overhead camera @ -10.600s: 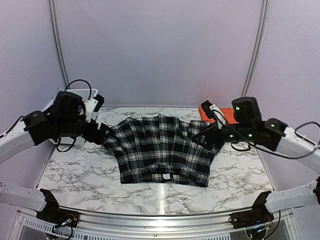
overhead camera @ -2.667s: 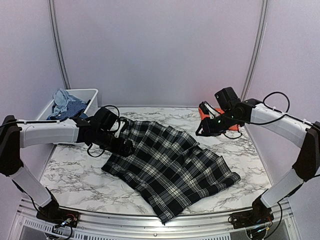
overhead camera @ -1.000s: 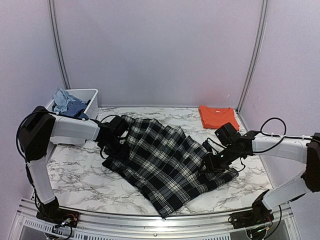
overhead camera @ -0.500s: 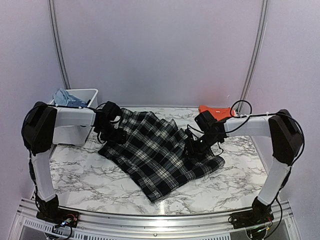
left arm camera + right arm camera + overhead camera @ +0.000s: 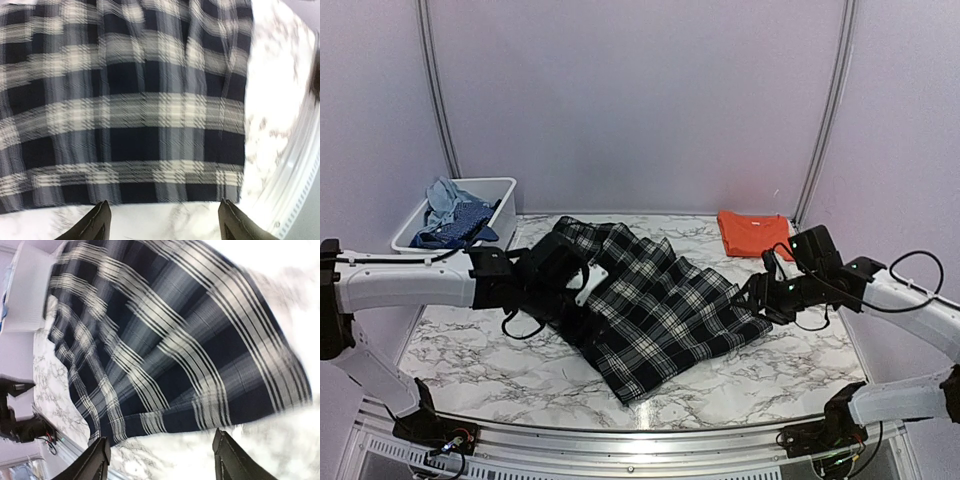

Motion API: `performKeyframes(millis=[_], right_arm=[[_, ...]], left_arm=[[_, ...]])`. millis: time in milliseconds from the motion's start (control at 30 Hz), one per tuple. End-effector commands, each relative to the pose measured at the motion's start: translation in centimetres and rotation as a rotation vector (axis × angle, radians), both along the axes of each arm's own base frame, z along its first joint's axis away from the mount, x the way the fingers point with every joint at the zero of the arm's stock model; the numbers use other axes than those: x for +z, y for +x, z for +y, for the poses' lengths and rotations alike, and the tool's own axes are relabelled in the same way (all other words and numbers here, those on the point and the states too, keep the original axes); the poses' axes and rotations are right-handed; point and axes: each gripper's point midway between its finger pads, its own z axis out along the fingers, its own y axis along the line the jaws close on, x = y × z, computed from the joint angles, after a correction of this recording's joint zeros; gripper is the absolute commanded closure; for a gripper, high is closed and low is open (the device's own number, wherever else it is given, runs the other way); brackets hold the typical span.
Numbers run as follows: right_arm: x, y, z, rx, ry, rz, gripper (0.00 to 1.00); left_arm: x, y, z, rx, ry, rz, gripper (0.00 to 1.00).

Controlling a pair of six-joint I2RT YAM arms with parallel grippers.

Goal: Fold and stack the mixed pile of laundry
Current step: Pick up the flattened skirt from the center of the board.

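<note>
A white bin point(image 5: 506, 189) is sitting well to the left of the plaid cloth point(image 5: 655, 305), behind its back corner, and a pale blue denim piece point(image 5: 444, 198) is lying heaped inside it. The left claw point(image 5: 163, 222) is hovering just off the plaid cloth's left edge, its fingers point(image 5: 101, 221) spread wide and gripping nothing. The plaid cloth is lying rumpled and slantwise on the marble table point(image 5: 470, 350). The right claw point(image 5: 162, 458) is hovering just off the plaid cloth's right edge, its fingers point(image 5: 99, 459) likewise spread and holding nothing. An orange T-shirt point(image 5: 755, 235) is lying folded behind the plaid cloth's right corner, apart from it.
</note>
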Motion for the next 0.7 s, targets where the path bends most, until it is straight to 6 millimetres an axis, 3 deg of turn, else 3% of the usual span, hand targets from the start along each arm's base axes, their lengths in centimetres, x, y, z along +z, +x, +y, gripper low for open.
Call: performKeyframes(millis=[0,133,333,667], right_arm=[[-3.0,-2.5,-3.8,-0.284,-0.007,0.154,0.31],[-5.5,-3.1,-4.4,-0.358,0.021,0.188,0.3],[-9.5,-3.6,-5.0,-0.399,-0.019,0.269,0.3],[-10.9,-0.7,-5.6,-0.474,-0.008,0.212,0.25]], left_arm=[[-2.9,-4.5,-0.7,-0.068,0.081,0.041,0.24],[-5.3,-7.1,-2.4,-0.129,0.136,0.068,0.27],[-6.7,-8.7,-5.5,-0.178,0.166,0.056,0.29],[-8.6,-8.8,-7.6,-0.188,0.197,0.071,0.3]])
